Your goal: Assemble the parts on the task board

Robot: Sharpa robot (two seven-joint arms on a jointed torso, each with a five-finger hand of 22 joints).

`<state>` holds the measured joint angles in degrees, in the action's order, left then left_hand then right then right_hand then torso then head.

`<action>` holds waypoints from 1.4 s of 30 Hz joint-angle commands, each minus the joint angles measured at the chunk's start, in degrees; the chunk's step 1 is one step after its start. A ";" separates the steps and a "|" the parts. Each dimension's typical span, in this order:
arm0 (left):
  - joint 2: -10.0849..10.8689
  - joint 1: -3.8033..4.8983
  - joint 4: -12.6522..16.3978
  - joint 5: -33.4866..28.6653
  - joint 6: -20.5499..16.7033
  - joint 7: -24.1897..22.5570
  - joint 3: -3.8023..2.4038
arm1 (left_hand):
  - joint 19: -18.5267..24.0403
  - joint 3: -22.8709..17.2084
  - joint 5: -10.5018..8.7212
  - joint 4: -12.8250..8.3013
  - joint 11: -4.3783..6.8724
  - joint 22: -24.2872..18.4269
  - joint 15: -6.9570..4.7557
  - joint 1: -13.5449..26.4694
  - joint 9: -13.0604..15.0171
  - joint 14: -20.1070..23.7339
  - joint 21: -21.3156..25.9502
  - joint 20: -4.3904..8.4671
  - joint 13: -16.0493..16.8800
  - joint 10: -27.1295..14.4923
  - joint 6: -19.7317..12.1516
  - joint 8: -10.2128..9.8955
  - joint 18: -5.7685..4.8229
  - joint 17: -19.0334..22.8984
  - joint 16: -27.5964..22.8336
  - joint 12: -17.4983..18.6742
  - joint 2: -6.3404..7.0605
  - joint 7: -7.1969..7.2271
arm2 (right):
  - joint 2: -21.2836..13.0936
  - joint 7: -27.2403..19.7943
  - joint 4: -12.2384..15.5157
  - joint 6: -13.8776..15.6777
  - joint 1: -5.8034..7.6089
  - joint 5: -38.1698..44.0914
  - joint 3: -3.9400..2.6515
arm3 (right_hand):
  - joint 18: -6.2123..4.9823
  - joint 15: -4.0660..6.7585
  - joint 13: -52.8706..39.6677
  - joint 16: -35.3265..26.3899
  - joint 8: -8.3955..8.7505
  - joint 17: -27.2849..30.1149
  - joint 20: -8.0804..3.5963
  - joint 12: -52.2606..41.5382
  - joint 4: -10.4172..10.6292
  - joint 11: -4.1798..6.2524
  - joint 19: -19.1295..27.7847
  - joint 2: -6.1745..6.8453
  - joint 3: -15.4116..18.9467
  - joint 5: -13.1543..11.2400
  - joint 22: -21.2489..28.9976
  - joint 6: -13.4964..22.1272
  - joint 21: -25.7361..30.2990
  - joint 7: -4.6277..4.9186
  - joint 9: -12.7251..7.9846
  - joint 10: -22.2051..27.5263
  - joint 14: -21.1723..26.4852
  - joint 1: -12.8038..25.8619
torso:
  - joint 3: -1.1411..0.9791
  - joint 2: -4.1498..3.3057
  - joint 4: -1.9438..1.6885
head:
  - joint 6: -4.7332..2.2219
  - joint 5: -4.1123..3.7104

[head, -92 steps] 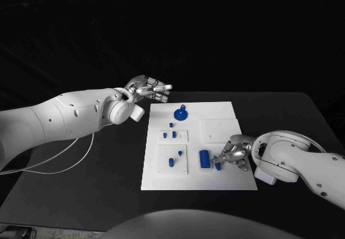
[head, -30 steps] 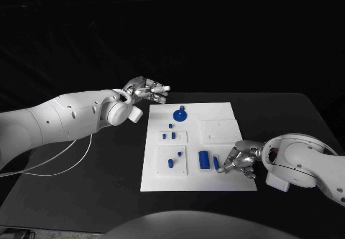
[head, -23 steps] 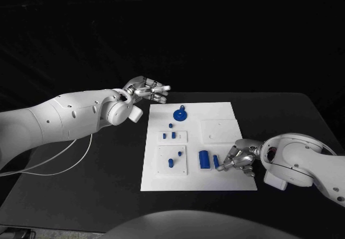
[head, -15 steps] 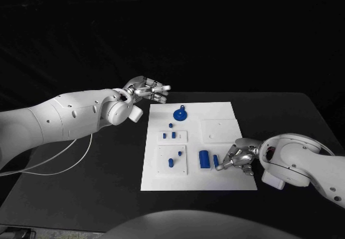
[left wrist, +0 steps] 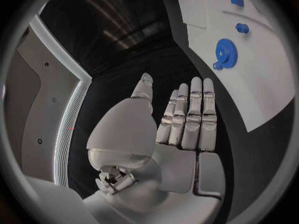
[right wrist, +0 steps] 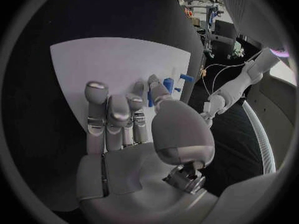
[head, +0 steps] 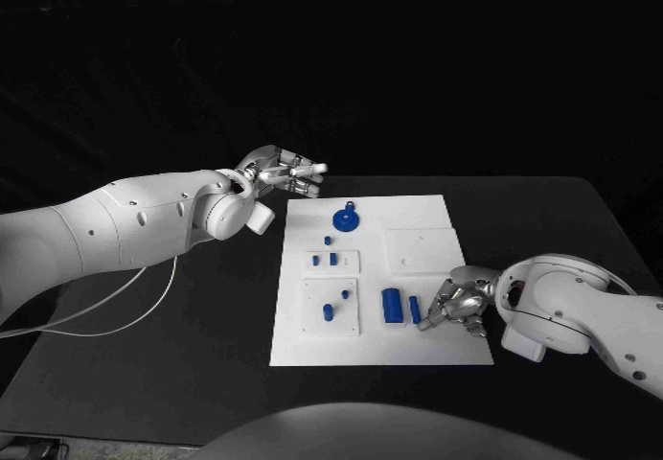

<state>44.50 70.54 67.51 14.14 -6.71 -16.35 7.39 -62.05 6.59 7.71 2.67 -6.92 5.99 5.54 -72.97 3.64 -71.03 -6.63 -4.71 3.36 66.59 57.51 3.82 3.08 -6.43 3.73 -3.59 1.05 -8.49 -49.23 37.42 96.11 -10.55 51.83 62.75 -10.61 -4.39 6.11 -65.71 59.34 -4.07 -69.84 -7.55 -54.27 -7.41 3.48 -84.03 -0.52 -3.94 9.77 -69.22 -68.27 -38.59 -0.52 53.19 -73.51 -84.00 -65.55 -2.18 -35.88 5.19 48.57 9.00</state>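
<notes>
The white task board [head: 415, 347] lies mid-table, also visible past my fingers in the right wrist view [right wrist: 112, 69]. A blue gear [head: 347, 221] sits at its far end. A wide blue block [head: 393, 305] and a slim blue piece [head: 415, 309] lie side by side near the board's right edge. My right hand [head: 456, 305] reaches in from the right, fingertips at the slim piece. The right wrist view shows the slim piece [right wrist: 150, 98] between thumb and a fingertip; a grip is unclear. My left hand [head: 284, 172] hovers past the far left corner, fingers straight, holding nothing.
Small blue pegs [head: 328, 259] stand in a raised square left of centre, and two more [head: 329, 310] in the square nearer me. A blank raised square [head: 422, 251] lies right of centre. A white cable [head: 125, 307] trails on the table's left.
My right hand has shifted slightly at the board's right edge, its fingertips staying by the slim blue piece, which now lies flat beside the block. The left hand has not moved.
</notes>
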 commanded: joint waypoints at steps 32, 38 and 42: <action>-0.16 -0.03 -0.50 0.24 0.62 -0.45 -0.02 | 0.10 -0.01 -0.23 0.18 -0.01 -0.10 0.08 0.30 0.02 0.39 -0.41 -0.06 0.07 -0.35 -0.35 -0.01 -0.42 -0.07 -0.13 0.03 -0.05 -0.05 | -1.97 -2.04 -0.26 -10.27 0.42 -5.03 -5.66 | -0.08 -0.33 1.60 -1.13 0.41 0.12 0.52 2.09 2.51 -0.75 -2.64 3.76 4.23 3.88 -0.03 2.37 2.11 1.60 -2.40 1.81 0.29 -1.61 | -0.02 0.03 -0.03 | -1.39 -0.16; -0.29 -0.03 -0.57 0.02 0.09 -1.03 -0.03 | 0.08 -0.01 -0.19 0.09 0.00 -0.10 0.06 0.28 0.03 0.33 -0.43 -0.05 0.07 -0.32 -0.29 0.01 -0.42 -0.08 -0.12 0.03 -0.11 -0.04 | -0.79 -8.20 -2.17 -2.09 1.92 -1.52 -7.90 | -0.04 -0.17 1.75 -1.76 0.52 0.51 0.41 2.04 1.05 -0.50 -2.70 1.66 2.88 7.02 0.12 2.34 2.56 1.40 -4.31 1.55 0.19 -3.46 | 0.04 -0.01 -0.07 | -2.18 -0.12; -0.42 -0.03 -0.66 -0.79 -0.57 -1.67 -0.03 | 0.00 -0.04 -0.09 -0.06 0.06 -0.08 0.02 0.18 0.03 0.22 -0.48 -0.02 0.07 -0.14 -0.19 0.01 -0.41 -0.10 -0.12 0.02 -0.27 0.01 | 0.96 -14.74 -4.23 6.01 2.89 2.60 -8.30 | 0.00 -0.20 6.10 -4.40 0.53 2.62 0.42 7.07 -0.45 -0.75 -2.64 3.41 -5.37 3.95 1.19 2.29 4.49 2.01 -12.51 2.91 0.22 -3.97 | 0.08 -0.01 -0.08 | -3.35 0.01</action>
<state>44.24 70.54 66.83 14.14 -6.76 -16.56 7.40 -62.05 6.59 7.71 2.67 -6.92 5.95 5.54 -72.97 3.64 -71.03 -6.86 -4.71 3.36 66.58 57.51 3.82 3.08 -6.48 3.73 -3.59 1.05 -8.49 -48.63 30.44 92.33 -12.55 54.61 60.86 -18.92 -4.39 5.93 -59.89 55.10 -3.48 -67.36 -7.55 -47.48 -7.85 2.76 -84.03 2.41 -8.34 14.18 -68.11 -65.83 -34.20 1.28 41.60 -70.80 -83.82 -69.76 -2.14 -35.88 5.11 45.97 8.89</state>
